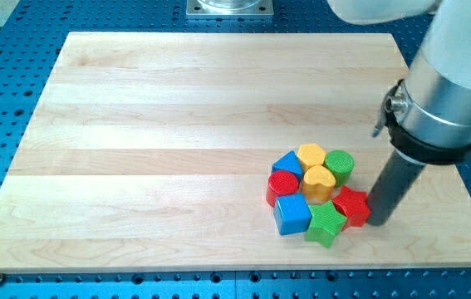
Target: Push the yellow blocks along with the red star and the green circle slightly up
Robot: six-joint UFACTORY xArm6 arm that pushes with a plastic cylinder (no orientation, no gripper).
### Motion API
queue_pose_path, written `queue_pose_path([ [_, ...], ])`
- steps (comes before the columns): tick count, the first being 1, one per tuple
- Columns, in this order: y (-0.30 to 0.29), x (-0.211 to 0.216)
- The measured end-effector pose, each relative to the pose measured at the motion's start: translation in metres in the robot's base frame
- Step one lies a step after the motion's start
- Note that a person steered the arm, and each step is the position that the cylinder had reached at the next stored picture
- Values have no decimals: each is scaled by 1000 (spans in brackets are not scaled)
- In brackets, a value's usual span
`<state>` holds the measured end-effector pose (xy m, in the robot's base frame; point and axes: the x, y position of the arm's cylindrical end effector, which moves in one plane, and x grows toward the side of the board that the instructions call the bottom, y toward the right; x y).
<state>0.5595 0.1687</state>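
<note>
The blocks sit in one tight cluster at the lower right of the wooden board (177,124). A yellow hexagon (311,154) is at its top, with a yellow heart (318,181) just below it. A green circle (340,165) is at the upper right. A red star (351,204) is at the lower right. My tip (380,221) rests on the board right beside the red star, on its right side, touching or nearly touching it.
In the same cluster are a blue triangle (287,163), a red circle (283,186), a blue cube (291,213) and a green star (326,223). The board's right edge (459,178) is close to the rod.
</note>
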Motion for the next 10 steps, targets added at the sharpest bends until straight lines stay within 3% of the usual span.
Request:
queue_pose_path([
  [1,-2,4],
  [2,-4,47],
  [3,-44,3],
  [4,-44,-16],
  [5,-41,23],
  [6,-24,-17],
  [8,-44,-89],
  [10,-45,-89],
])
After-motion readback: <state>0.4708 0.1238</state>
